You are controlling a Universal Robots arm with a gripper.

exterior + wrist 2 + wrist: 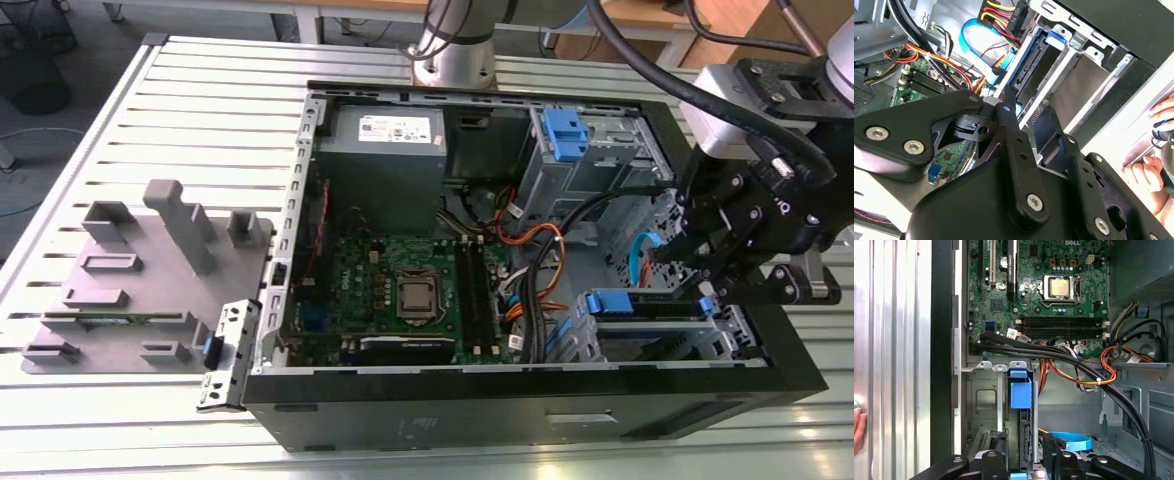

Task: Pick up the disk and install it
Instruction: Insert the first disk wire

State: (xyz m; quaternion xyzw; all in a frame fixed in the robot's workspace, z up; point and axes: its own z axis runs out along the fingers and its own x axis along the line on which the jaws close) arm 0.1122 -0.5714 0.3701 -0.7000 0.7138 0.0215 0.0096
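Disk (pixel 1026 432) stands on edge inside drive cage (pixel 985 402). Long axis runs from blue tab (pixel 1020 390), near motherboard (pixel 1004 305), toward gripper (pixel 1024 460). Gripper sits over disk's far end, in line. Clamped or not, you cannot tell.

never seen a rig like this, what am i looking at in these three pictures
A robot arm reaches into an open computer case lying on a slatted metal table. One picture is from a camera off the arm; the other two ride near its wrist. Its pincer is down at the disk, which sits in a metal cage with its blue bracket showing. Whether it grips, I cannot tell. A grey plastic stand lies beside the case.
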